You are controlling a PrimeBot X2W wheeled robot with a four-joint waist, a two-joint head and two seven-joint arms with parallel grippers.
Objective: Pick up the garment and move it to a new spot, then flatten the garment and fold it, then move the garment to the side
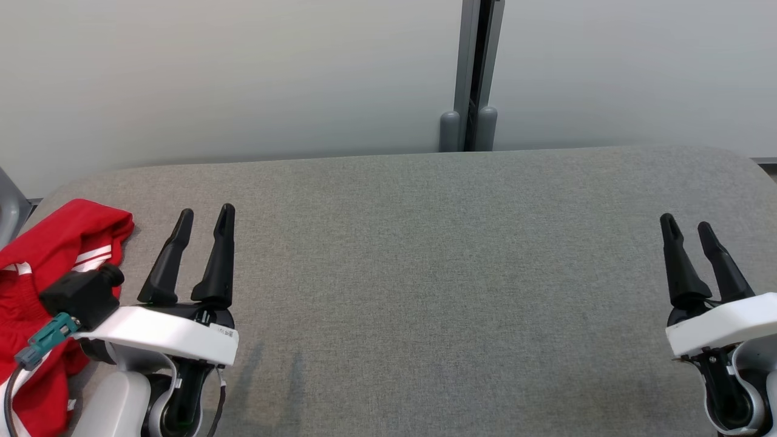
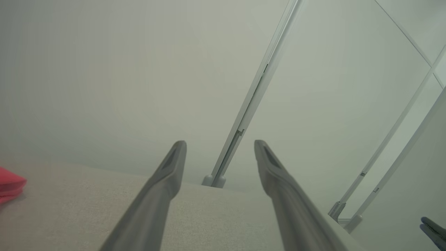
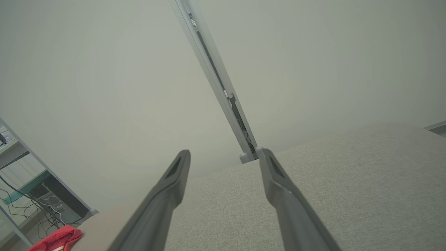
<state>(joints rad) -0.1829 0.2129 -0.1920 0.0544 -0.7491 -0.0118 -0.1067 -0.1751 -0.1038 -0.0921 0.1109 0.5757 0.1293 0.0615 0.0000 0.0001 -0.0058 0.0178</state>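
Red garment [image 1: 42, 285] lies just beside the open left hand [image 1: 205, 212].

Head looks down; low wrists apparently share table [image 1: 425, 273].

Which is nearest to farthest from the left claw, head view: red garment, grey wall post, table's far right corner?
1. Red garment, left of the left claw.
2. Grey wall post, ahead.
3. Table's far right corner, opposite side.

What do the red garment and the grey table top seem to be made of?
Red garment: probably thin synthetic sports fabric, little sheen; soft folds, white stripes.
Table top: seemingly grey woven cloth cover, matte; fine speckled weave shows.
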